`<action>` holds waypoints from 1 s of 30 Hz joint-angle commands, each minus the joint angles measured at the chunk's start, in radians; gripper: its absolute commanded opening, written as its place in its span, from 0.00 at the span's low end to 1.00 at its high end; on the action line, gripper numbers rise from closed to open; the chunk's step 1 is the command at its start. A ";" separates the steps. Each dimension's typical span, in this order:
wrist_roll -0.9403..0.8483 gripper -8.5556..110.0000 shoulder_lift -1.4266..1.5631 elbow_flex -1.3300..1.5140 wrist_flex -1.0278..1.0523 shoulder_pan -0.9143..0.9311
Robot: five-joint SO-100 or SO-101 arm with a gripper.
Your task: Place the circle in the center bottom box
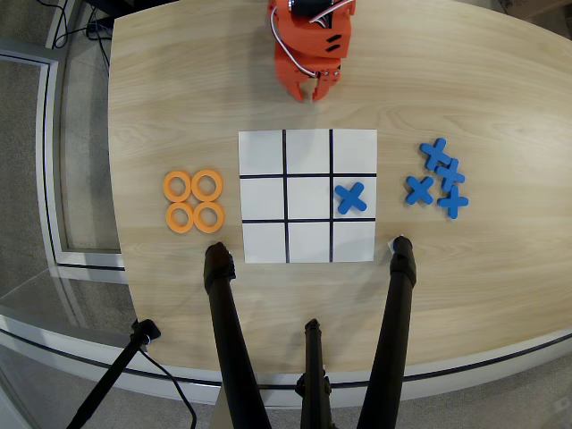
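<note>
The gripper [314, 92], empty and barely parted, hangs just short of the grid's center top box. Beyond it a blue cross [351, 197] fills one cell. Further off sit four orange circles [193, 201] to one side of the tabletop [465, 268], four more crosses [436, 177] opposite; no readable writing.
</note>
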 commanded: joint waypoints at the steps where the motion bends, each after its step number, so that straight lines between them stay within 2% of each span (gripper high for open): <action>1: 0.020 0.15 -0.143 -0.176 -0.041 0.035; 8: 0.143 0.18 -0.681 -0.675 -0.155 0.118; 13: 0.160 0.18 -1.046 -0.948 -0.235 0.216; 21: 0.112 0.18 -1.465 -1.161 -0.431 0.367; 30: 0.025 0.21 -1.694 -1.275 -0.508 0.469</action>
